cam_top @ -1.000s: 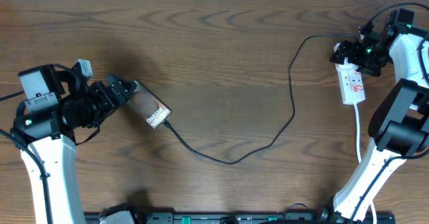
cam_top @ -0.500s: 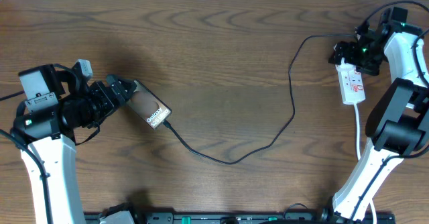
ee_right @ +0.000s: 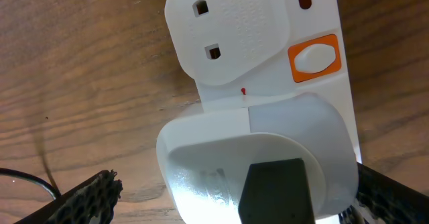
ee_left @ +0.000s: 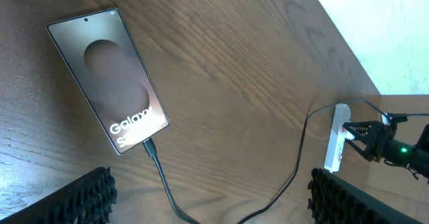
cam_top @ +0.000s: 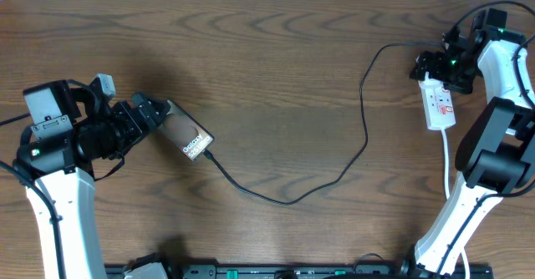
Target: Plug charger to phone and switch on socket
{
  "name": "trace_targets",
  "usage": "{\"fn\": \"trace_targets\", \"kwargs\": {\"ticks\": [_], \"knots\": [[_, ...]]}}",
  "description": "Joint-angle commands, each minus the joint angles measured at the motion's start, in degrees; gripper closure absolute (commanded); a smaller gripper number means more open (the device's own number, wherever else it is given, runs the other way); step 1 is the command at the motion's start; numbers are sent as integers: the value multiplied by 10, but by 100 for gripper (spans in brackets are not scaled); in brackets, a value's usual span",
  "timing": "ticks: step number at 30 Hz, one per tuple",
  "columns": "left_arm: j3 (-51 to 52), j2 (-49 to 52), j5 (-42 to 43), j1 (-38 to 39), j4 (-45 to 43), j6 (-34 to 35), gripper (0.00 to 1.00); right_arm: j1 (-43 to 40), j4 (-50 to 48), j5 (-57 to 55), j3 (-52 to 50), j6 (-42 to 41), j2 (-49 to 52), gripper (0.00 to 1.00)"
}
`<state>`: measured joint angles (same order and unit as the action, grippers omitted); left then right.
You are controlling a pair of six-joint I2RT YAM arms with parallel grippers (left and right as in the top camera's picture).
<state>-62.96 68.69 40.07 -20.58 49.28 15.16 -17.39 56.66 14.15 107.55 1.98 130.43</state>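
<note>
Log phone (cam_top: 185, 134) at 9 o'clock of table (cam_top: 276, 70), charger (cam_top: 334, 175) plugged in. Left gripper (cam_top: 157, 111) beside it, spread wide, empty. Right gripper (cam_top: 428, 65) spread wide astride socket (cam_top: 440, 103) at 2 o'clock.

Bare table (cam_top: 267, 53), ctr & top: open passage for either arm. Charger (cam_top: 365, 137) loops across mid-right from phone (cam_top: 185, 134) to socket (cam_top: 440, 103), blocking low sweeps there. R gripper (cam_top: 436, 66) sits over socket's upper end, crowding access.

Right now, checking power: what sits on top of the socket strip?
A white plug with a black connector on it covers one outlet; the neighbouring outlet is empty. Its pins are hidden.
</note>
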Motion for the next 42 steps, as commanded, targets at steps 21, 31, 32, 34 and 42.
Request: {"fn": "trace_targets", "kwargs": {"ticks": [21,31,32,34,42], "knots": [[3,-1,-7,-2,2,-6,9,26,27,170,-26,-21,11,4],[3,-1,-7,-2,2,-6,9,26,-8,190,-71,-21,11,4],[3,-1,-7,-2,2,-6,9,25,-8,193,-71,-21,11,4],[3,-1,-7,-2,2,-6,9,25,-8,192,-71,-21,11,4],[3,-1,-7,-2,2,-5,9,20,-10,188,-71,-21,11,4]]}}
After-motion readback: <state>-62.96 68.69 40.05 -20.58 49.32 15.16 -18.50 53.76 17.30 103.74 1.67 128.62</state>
